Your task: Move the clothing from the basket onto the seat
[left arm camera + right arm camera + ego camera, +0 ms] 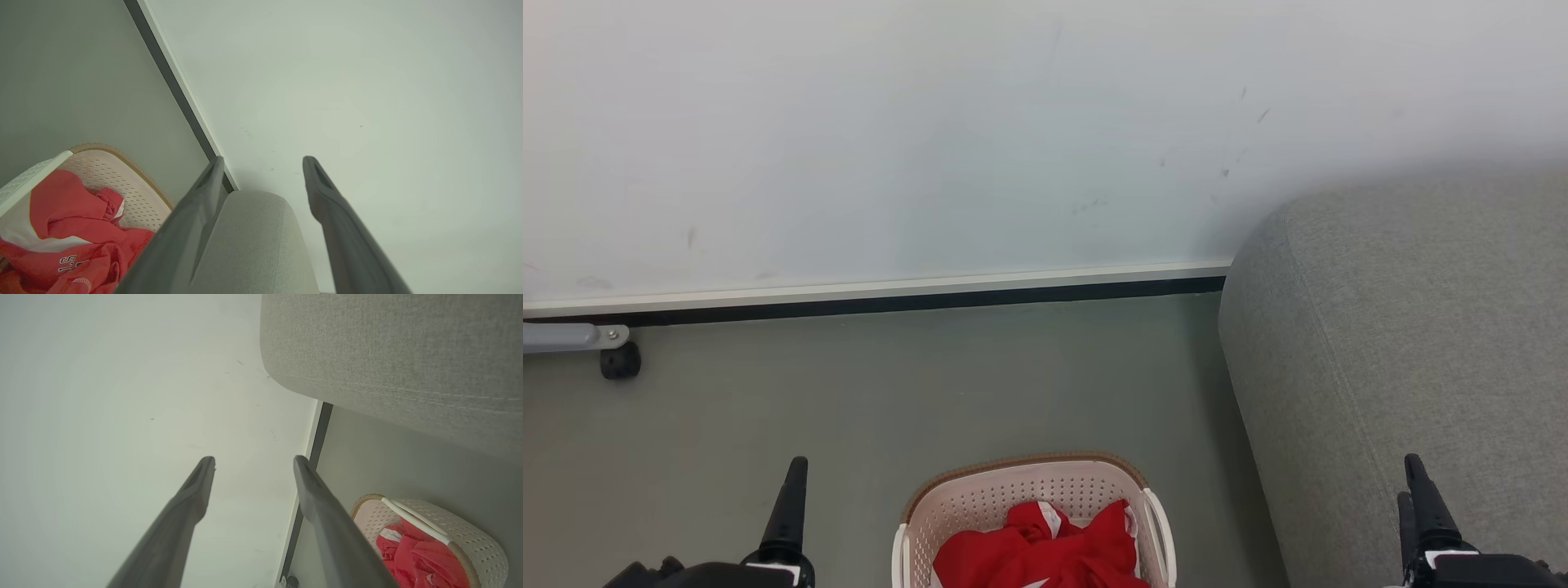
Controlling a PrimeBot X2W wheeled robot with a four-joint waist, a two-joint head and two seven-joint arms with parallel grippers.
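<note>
The cream-white basket [1029, 467] with a brown rim stands on the floor at the bottom centre of the head view. The red clothing [1037, 555] with white panels lies crumpled inside it. The light-grey seat [1405, 343] fills the right side, its rounded edge just right of the basket. My left gripper [796, 469] hangs left of the basket, and my right gripper [1414, 474] is over the seat's front. In the left wrist view the left gripper [264, 160] is open and empty, with basket [122, 179], clothing [69, 228] and seat [253, 241] below. The right gripper [254, 458] is open and empty too, near seat [392, 355], basket [470, 535] and clothing [416, 555].
A white wall [931, 139] with a dark baseboard [890, 302] closes off the far side. Grey floor [931, 384] stretches between the wall and the basket. A grey bar with a black caster [619, 359] juts in at the left edge.
</note>
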